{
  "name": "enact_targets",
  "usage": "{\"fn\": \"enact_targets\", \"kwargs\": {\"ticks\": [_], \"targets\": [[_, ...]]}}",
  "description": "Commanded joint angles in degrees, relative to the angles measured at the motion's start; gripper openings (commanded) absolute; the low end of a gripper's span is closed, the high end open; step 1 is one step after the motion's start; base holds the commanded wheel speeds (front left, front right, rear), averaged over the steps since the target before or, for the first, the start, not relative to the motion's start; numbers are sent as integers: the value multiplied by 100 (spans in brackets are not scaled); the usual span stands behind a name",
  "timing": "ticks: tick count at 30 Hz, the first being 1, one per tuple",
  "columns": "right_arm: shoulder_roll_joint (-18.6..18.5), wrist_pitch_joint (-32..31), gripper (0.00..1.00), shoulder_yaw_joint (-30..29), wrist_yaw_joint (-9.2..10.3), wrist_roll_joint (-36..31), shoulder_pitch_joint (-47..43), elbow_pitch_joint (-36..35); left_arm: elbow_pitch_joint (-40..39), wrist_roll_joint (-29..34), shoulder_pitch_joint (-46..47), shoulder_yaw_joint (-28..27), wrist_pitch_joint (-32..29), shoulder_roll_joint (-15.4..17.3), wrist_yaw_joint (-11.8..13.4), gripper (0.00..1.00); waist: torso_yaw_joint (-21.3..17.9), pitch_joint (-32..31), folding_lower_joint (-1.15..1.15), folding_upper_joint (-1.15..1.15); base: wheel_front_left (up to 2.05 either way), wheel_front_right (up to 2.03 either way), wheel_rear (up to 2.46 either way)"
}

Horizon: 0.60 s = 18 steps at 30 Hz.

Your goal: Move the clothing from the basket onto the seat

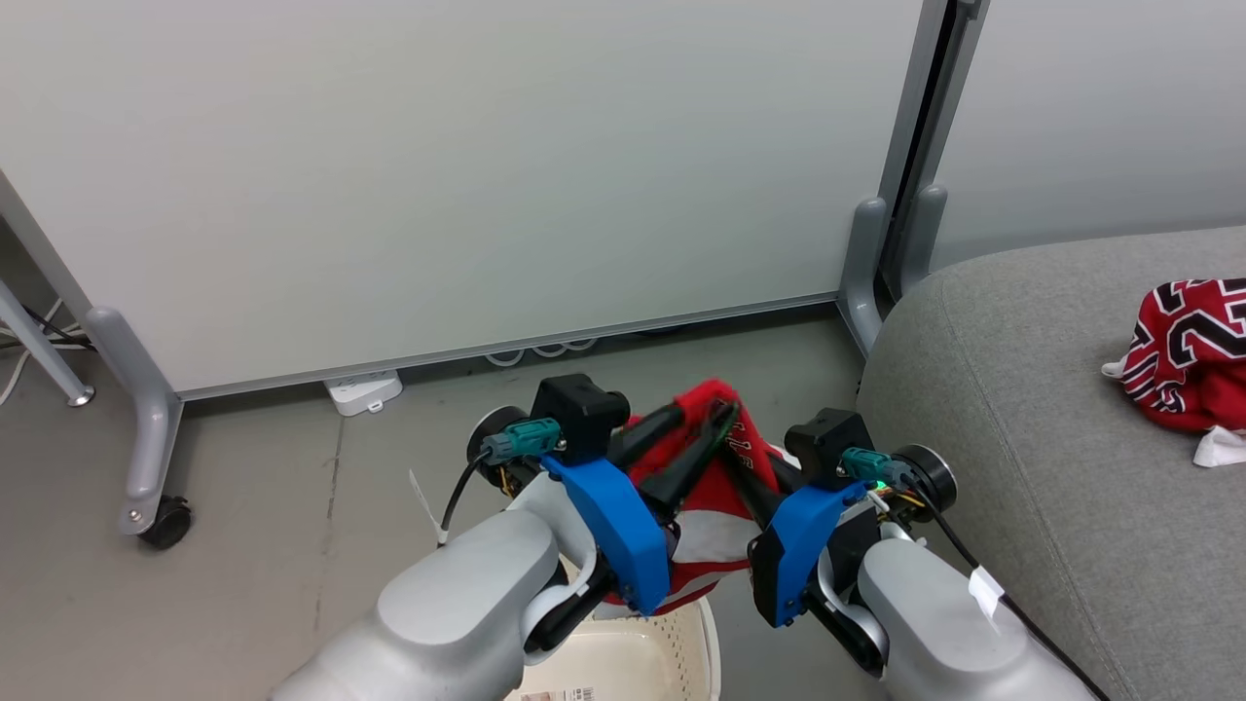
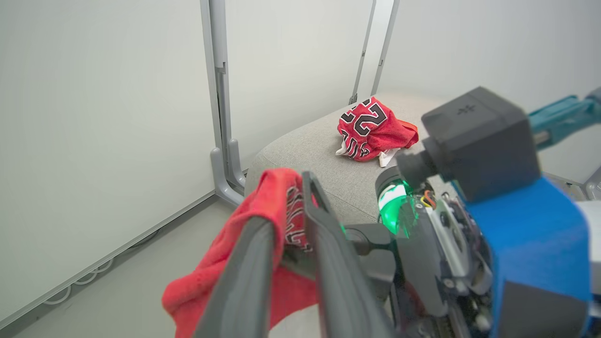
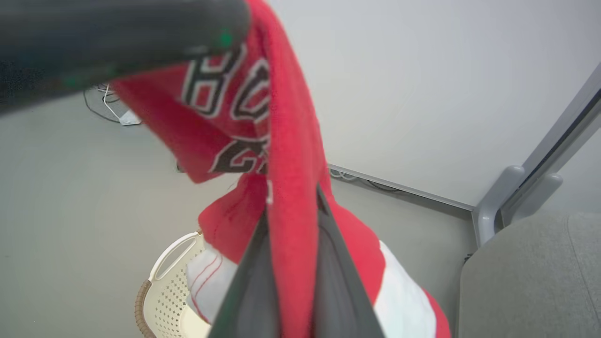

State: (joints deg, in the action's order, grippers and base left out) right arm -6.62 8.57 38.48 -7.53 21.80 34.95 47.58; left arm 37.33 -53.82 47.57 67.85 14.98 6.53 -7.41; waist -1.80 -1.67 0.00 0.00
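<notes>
A red garment [image 1: 703, 394] with white trim and lettering hangs above the basket [image 1: 623, 662], lifted between both grippers. My right gripper [image 3: 292, 202] is shut on a fold of it. The fingers of my left gripper [image 2: 286, 199] stand a little apart, with the cloth [image 2: 211, 281] draped over one and lying between them; whether they still pinch it I cannot tell. In the head view the left gripper [image 1: 706, 409] and right gripper [image 1: 742, 477] meet at the cloth. Another red garment [image 1: 1188, 350] with large numerals lies crumpled on the grey seat [image 1: 1022, 438] to the right.
A pale partition panel stands behind on grey legs with a caster [image 1: 165, 521]. Its other leg [image 1: 864, 263] stands right beside the seat's corner. A white power block [image 1: 362, 391] and cables lie on the grey floor by the panel.
</notes>
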Motion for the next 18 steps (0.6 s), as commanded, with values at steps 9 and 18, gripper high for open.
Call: {"fn": "enact_targets", "kwargs": {"ticks": [9, 18], "targets": [[-75, 98, 0, -73, 7, 45, 56, 90, -306, 466, -666, -735, 26, 290, -8, 100, -3, 3, 0, 0, 0, 0, 0], [-177, 165, 0, -293, 7, 12, -47, 115, -821, 1161, -1658, -1941, 25, 624, 68, 100, 102, 58, 0, 0, 0, 0, 0]]}}
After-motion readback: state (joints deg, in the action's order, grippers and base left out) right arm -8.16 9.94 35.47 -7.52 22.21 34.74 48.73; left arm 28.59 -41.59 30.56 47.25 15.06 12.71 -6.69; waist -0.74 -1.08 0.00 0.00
